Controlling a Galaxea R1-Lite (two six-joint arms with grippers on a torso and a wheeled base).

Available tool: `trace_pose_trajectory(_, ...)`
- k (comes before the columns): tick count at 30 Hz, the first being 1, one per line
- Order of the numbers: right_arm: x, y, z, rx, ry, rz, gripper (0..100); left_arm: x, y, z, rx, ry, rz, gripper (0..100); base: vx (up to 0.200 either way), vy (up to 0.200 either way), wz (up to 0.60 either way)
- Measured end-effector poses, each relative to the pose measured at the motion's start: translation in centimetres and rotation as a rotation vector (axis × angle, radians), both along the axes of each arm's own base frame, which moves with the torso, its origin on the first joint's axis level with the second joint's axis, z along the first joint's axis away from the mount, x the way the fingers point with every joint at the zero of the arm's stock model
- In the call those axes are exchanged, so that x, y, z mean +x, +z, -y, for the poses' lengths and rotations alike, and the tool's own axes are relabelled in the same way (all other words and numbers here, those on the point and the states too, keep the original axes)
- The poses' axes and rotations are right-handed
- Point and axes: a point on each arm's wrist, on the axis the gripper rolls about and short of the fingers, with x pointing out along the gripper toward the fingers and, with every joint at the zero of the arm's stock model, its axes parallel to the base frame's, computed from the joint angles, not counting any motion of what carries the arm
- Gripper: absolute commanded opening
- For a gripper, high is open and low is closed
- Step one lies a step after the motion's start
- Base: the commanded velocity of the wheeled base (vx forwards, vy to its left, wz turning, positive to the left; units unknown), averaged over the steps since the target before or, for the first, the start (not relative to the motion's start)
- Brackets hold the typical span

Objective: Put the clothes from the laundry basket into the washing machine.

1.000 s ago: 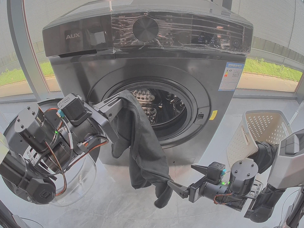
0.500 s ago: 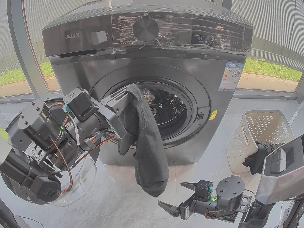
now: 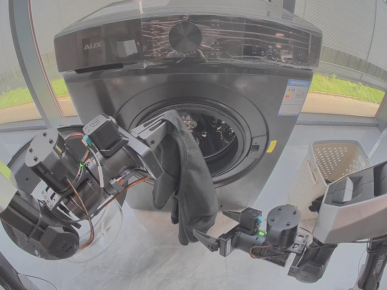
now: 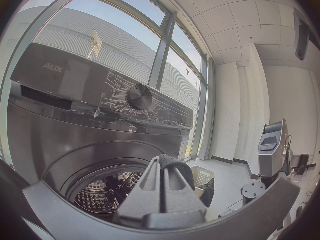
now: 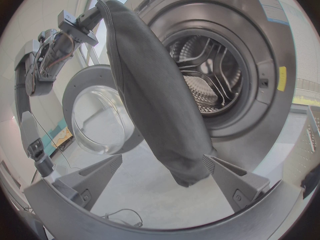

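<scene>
Pinching a fold of the dark garment point(image 3: 193, 182) tight between its closed fingers, the left claw point(image 3: 161, 121) holds the cloth up at the upper left of the washing machine's point(image 3: 258, 113) round mouth. The fabric drapes over the fingertips and hangs down across the front of the opening, its tail below the rim and above the floor point(image 3: 161, 262). The right claw point(image 3: 209, 223) sits low with its jaws spread wide; the garment's tail dangles between them and seems to brush one finger, not yet gripped. The step in hand looks like gathering that loose tail so the whole piece goes into the drum point(image 3: 209, 135) together. To do it well, the right claw should close on the lowest bunch of fabric and lift it in over the lip, while the left pushes its end deeper before letting go. Releasing early would likely leave cloth draped over the rim. The open door point(image 3: 100, 226) stands to the left, out of the path. The laundry basket point(image 3: 318, 170) sits tilted off to the right with another dark cloth point(image 3: 318, 204) at its mouth, so more loading appears to remain.
</scene>
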Motion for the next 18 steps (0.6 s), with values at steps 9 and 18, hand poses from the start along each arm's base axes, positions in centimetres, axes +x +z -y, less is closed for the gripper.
trace_pose_trajectory(9, 3.6, 0.8, -1.5, 0.057, 0.029, 0.109, 100, -0.3, 0.1, 0.5, -0.001, -0.021, 0.003, 0, 0.0, 0.0, 0.0)
trace_pose_trajectory(18, 6.3, 0.0, -3.5, 0.086, -0.008, 0.169, 100, -0.4, 0.0, 0.6, 0.0, -0.026, 0.003, 0, 0.0, 0.0, 0.0)
